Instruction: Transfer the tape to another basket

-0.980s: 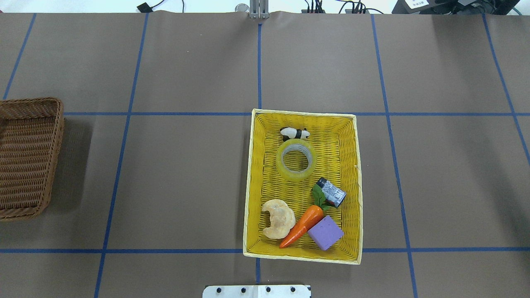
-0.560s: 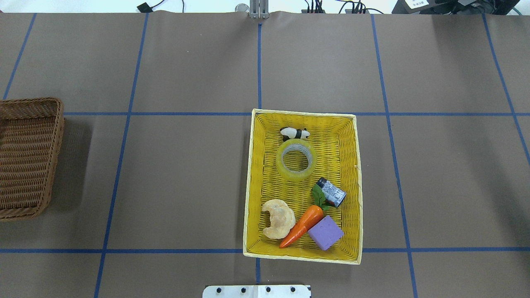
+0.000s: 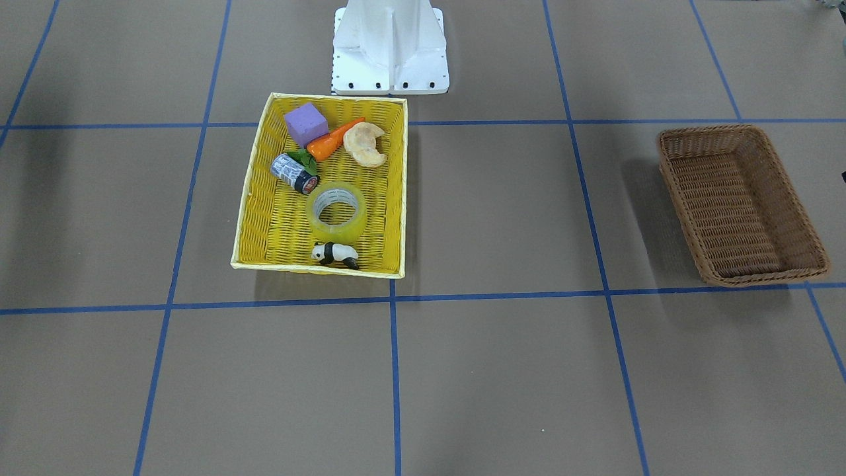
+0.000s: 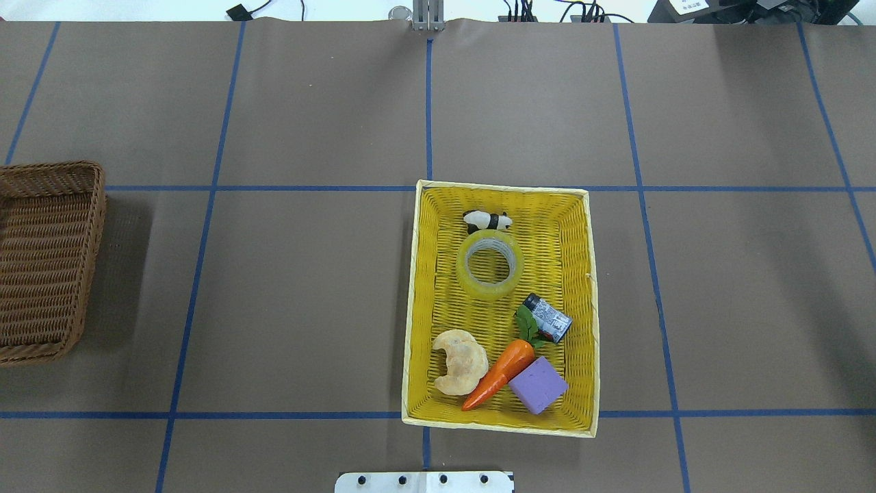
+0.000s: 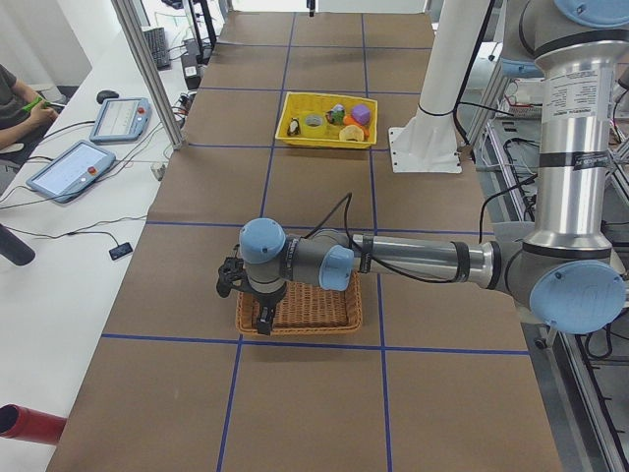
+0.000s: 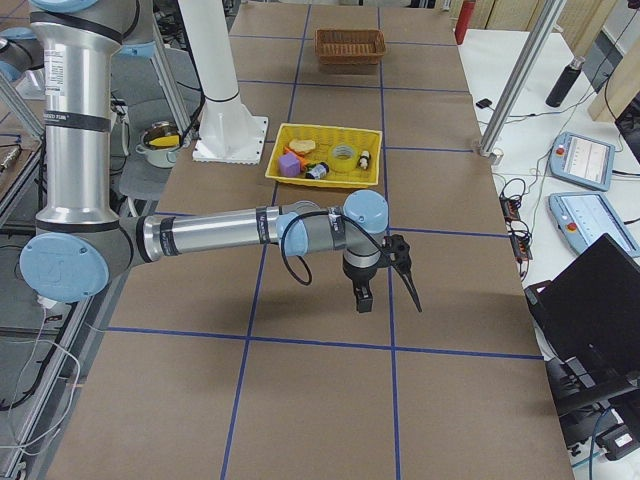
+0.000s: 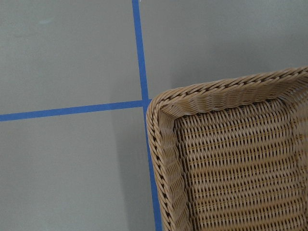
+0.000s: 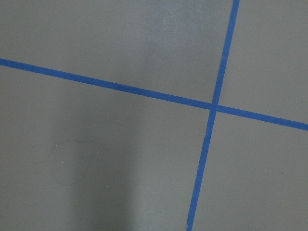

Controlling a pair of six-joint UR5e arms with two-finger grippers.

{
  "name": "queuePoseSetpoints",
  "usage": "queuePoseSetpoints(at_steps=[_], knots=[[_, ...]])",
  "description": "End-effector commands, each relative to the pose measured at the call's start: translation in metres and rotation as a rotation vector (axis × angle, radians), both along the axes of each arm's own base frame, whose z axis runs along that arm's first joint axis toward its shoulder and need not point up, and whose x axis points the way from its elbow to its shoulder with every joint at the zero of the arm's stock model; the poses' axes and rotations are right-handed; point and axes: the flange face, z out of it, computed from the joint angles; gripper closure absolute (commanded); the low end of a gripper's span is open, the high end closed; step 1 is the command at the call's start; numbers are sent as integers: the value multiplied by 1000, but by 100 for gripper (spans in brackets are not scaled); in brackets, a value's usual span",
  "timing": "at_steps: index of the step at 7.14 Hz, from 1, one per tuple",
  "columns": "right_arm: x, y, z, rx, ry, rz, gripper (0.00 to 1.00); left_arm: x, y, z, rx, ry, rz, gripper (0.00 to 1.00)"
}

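Note:
The tape (image 4: 467, 275), a yellowish translucent roll, lies flat in the far half of the yellow basket (image 4: 413, 301); it also shows in the front view (image 3: 338, 229). The brown wicker basket (image 4: 41, 260) stands at the table's left edge, seen too in the front view (image 3: 740, 205). Neither gripper shows in the overhead or front view. In the exterior left view my left gripper (image 5: 262, 320) hangs over that basket's corner (image 7: 231, 168). In the exterior right view my right gripper (image 6: 362, 298) hangs over bare table. I cannot tell whether either is open or shut.
The yellow basket also holds a toy panda (image 4: 486, 220), a small dark-capped can (image 4: 547, 318), a carrot (image 4: 503, 370), a purple block (image 4: 538, 385) and a croissant (image 4: 458, 361). The robot's white base plate (image 4: 424, 481) is at the near edge. Blue tape lines cross the table.

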Motion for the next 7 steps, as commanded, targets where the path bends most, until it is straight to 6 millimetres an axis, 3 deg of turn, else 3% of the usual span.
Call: queuePoseSetpoints(at_steps=[1,3,4,6,7], knots=[[0,5,7,10,-16,-7,0,0,0,1,-3,0,-1,2],[-14,0,3,33,-23,-32,0,0,4,6,-14,-1,0,2],[-48,-8,-12,60,-28,-95,0,-1,7,13,-28,-1,0,2],[-102,-4,-72,121,-135,-179,0,0,7,13,-29,-1,0,2],[-150,-13,-127,132,-169,-174,0,0,7,13,-28,-1,0,2]])
